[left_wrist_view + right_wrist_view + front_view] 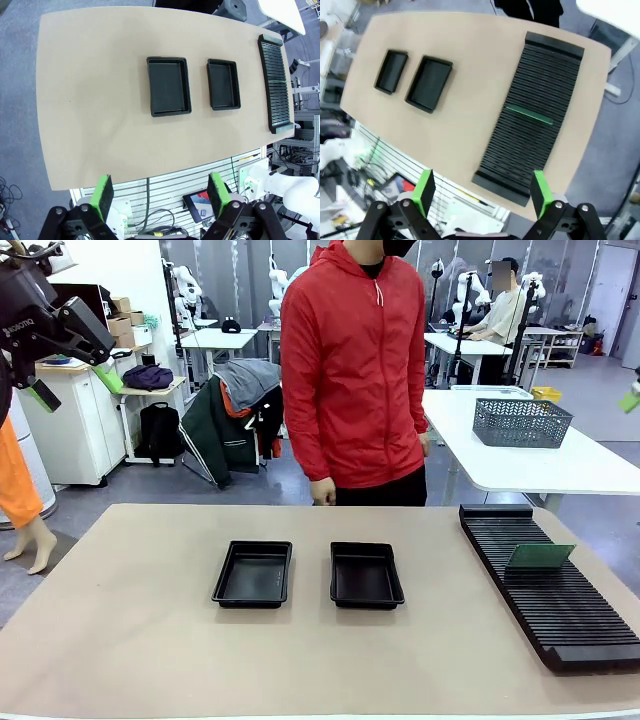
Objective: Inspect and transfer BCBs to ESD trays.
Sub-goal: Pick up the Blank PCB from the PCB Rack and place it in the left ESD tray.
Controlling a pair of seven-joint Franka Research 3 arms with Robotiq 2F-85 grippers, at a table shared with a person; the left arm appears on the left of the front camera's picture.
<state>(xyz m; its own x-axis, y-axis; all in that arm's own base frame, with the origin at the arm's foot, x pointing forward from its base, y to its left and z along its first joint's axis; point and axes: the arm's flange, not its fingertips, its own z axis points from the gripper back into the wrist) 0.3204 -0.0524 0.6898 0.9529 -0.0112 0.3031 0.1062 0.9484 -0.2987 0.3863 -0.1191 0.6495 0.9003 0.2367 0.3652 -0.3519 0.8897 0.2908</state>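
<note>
- Left ESD tray (253, 573), right ESD tray (366, 575): on tabletop (150, 640), both empty
- BCB (540, 556): upright in rack (560, 610), right side (none transferred yet)
- Left claw (160, 187), right claw (482, 187): apart, holding nothing

Front view: fixed, low at the near edge of the bench (120, 640), facing across it toward the person (355, 370). Left wrist view: high above, looking down on the whole bench top. Right wrist view: high, tilted, nearest the rack (545, 70) end. All three share both trays (253, 575) and the rack.
</note>
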